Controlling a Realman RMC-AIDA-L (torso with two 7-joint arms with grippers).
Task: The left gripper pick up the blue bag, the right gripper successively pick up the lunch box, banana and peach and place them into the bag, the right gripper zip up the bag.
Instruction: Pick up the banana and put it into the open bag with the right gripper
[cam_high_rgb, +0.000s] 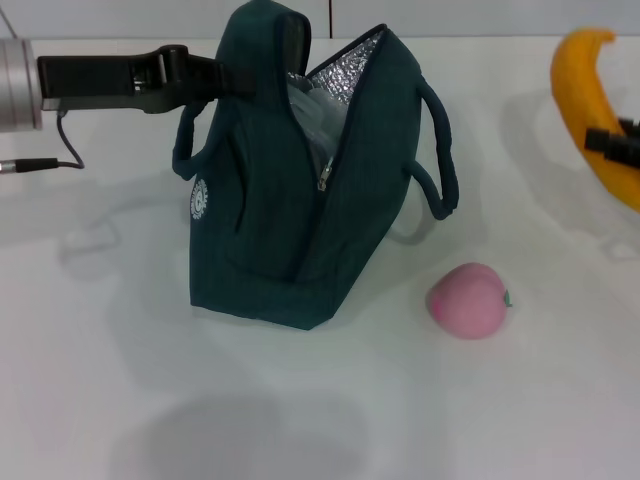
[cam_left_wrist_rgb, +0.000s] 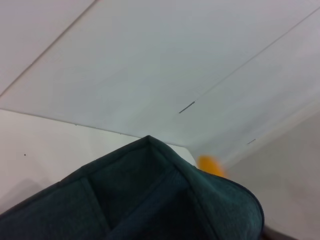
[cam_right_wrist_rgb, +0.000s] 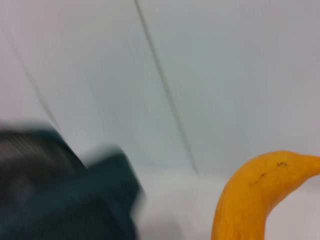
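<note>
On the white tabletop (cam_high_rgb: 300, 420), the round pink peach (cam_high_rgb: 469, 300) with a small green mark at its right end lies by itself, just beside the lower right corner of the large dark teal fabric bag (cam_high_rgb: 290, 210) and apart from it. The bag stands upright in the middle of the table, its zip open at the top so the silver foil lining (cam_high_rgb: 345, 70) and something pale and clear inside show; one loop handle (cam_high_rgb: 435, 150) sticks out on the right side, toward the banana. The left gripper (cam_high_rgb: 225, 78), a black claw on a silver-wristed arm reaching in from the left edge, is closed on the bag's top left edge, and the left wrist view looks out over that teal fabric (cam_left_wrist_rgb: 150, 200). At the right edge of the head view, the long curved yellow-orange banana (cam_high_rgb: 595, 110) is raised, its long axis running nearly upright with the tip curling away from the bag. The right gripper (cam_high_rgb: 615, 145) is clamped across its lower half.
</note>
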